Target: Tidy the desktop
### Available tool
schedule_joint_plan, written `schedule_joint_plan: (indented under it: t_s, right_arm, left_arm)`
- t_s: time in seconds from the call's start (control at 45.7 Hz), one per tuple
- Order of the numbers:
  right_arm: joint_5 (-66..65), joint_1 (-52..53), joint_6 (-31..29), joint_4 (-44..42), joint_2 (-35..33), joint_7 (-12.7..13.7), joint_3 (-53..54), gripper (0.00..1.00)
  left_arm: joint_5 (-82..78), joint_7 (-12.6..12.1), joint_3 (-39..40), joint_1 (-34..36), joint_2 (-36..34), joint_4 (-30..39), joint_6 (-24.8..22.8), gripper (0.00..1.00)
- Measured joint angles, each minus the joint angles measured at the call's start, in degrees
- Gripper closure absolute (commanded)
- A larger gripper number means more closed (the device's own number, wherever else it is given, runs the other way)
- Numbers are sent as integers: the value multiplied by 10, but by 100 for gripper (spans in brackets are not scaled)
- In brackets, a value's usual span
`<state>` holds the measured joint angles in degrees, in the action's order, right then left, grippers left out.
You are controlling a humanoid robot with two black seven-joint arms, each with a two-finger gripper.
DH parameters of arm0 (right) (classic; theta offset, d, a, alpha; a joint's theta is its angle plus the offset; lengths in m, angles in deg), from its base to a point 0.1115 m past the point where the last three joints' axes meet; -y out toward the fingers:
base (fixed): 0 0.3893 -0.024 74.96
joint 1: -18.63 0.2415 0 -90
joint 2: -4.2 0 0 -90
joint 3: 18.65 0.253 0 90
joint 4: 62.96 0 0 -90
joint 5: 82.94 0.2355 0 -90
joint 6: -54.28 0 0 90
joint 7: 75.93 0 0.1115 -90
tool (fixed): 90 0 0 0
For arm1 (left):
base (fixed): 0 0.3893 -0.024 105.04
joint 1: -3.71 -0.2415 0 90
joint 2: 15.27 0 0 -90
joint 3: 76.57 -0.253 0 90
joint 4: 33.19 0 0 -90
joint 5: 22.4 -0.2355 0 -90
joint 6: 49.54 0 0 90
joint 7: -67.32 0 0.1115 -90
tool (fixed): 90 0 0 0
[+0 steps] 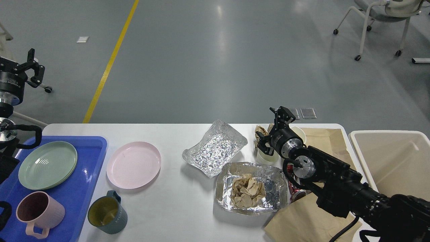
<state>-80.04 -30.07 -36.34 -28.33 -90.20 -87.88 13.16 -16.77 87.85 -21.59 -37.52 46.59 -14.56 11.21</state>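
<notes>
Two foil trays sit near the middle of the desktop [174,208], which fills the lower part of the head view. Taking the nearer foil tray [250,190] as the landmark: it holds a wad of crumpled brown paper [248,191]. The empty foil tray [215,148] lies just behind it and to its left, tilted. Farther left of it rests a pink plate [133,164], and a dark green mug [108,213] stands at the desktop's near edge. At the far left a blue tray [90,158] carries a green plate [47,165] and a pink mug [38,213].

Just behind the landmark's right corner stands a pale paper cup [265,157], with the right gripper [271,129] over it, fingers spread and touching nothing that I can make out. More crumpled paper [260,131] lies behind the cup. A red can [296,193] lies against the tray's right side, partly hidden by the arm, on a brown paper bag [299,220]. A beige bin [389,158] stands well to the right, beyond the desktop's edge.

The left gripper [28,69] hangs far to the left, above the floor, its fingers apart and empty.
</notes>
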Motion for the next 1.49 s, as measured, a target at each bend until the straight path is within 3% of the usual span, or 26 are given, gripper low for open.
schedule_joint_plan:
  t_s: [0.372, 0.657, 0.789, 0.964, 1.161, 1.489]
  right_arm:
    - [0, 0, 0, 0, 0, 0, 0, 0]
    - [0, 0, 0, 0, 0, 0, 0, 0]
    - [0, 0, 0, 0, 0, 0, 0, 0]
    - [0, 0, 0, 0, 0, 0, 0, 0]
    - [0, 0, 0, 0, 0, 0, 0, 0]
    - [0, 0, 0, 0, 0, 0, 0, 0]
  left_arm:
    - [-4, -20, -11, 0, -3, -1, 8, 3]
    - [-9, -31, -55, 15, -8, 0, 49, 4]
    - [-8, -31, -174, 48, -42, 0, 45, 3]
    - [-10, -36, -426, 118, -97, 0, 35, 3]
    - [-10, -39, -685, 199, -121, 0, -41, 3]
    - [-11, -39, -842, 261, -125, 10, -93, 3]
